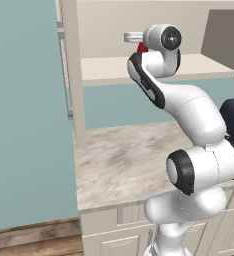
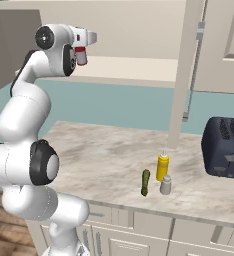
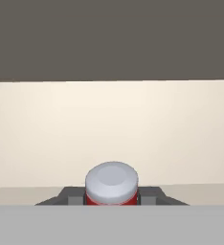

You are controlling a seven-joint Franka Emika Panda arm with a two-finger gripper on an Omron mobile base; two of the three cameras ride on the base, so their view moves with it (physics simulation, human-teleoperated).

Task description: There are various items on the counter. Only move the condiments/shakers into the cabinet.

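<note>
Gripper [image 3: 112, 198] clamps the red bottle [image 2: 81, 56] above the cabinet shelf [image 2: 139, 67], just beside the arm's wrist. On the counter [image 2: 104, 155], near edge: yellow bottle [image 2: 162, 166], grey shaker [image 2: 165, 184], green vegetable [image 2: 145, 182]; toaster [image 2: 226, 147] at right. Post [image 2: 184, 75] bounds the shelf's right side; shelf bare beyond the bottle.

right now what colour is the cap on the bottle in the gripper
Pale grey-white, over the small red bottle's red body; clearest in the hand view.

Red bottle half hidden at the cabinet

The arm's wrist covers most of the red bottle [image 1: 142, 48] in the left base view; in the hand view the lower edge cuts off its body. The toaster [image 2: 226, 148] runs off the right edge. The shaker [image 2: 165, 185] is too small for detail.
</note>
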